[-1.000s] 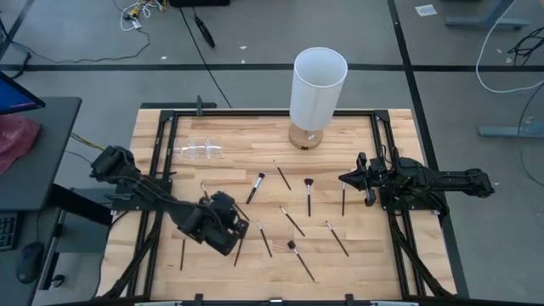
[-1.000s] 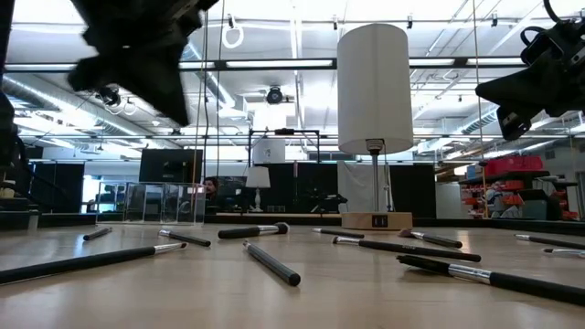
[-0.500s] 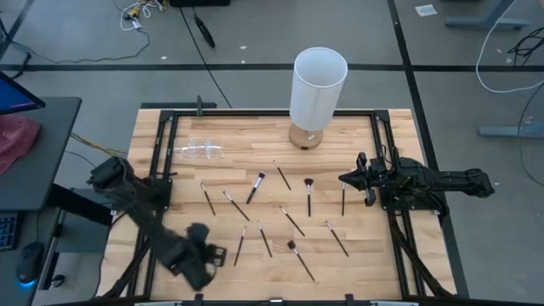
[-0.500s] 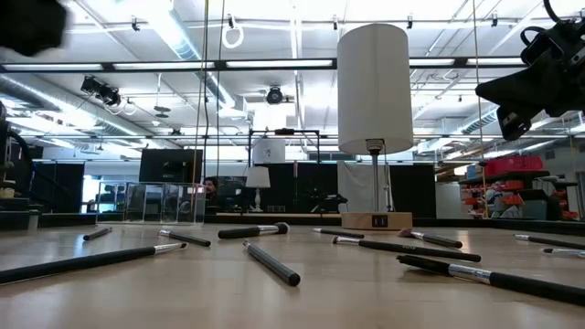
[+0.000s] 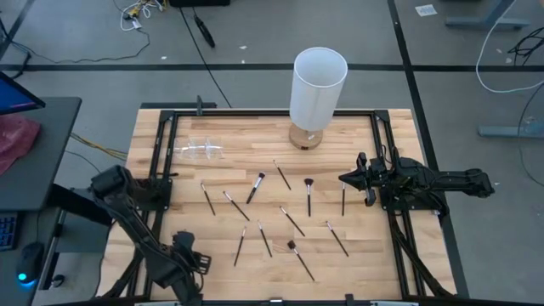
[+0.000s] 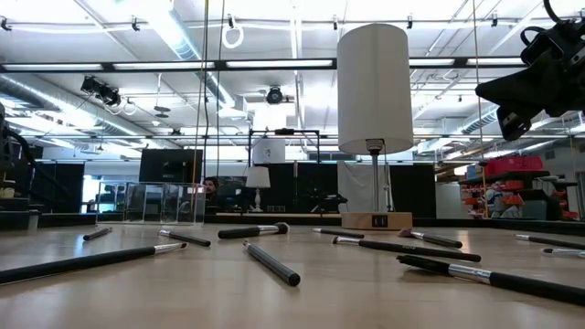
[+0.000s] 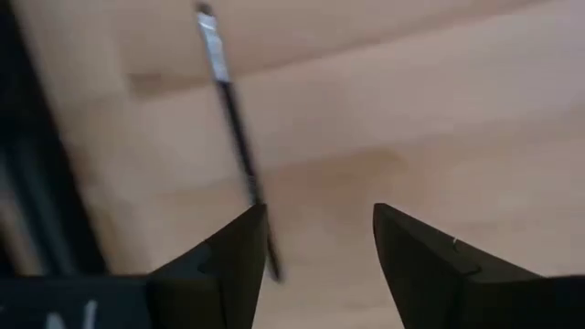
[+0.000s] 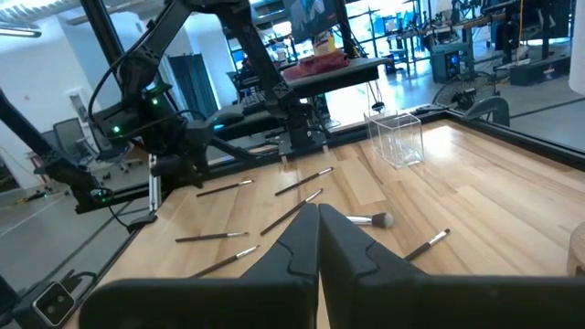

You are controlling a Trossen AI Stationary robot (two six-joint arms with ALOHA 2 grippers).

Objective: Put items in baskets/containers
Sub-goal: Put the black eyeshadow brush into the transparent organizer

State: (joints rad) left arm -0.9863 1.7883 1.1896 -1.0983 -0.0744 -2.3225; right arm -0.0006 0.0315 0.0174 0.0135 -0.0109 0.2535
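Brushes (image 5: 308, 196) lie scattered mid-frame, none inside the clear container (image 5: 204, 150) at upper left. The left gripper (image 5: 185, 262), fingers now parted and empty, has swung to the lower left corner over one brush (image 7: 234, 137). The right gripper (image 5: 350, 180) waits closed at right.

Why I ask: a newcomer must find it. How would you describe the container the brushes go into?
Find the tall white cylinder at the wooden table's far edge. Left of it in the high view, near that edge, sits the small container. It alone is see-through; the brushes nearby are thin dark sticks.
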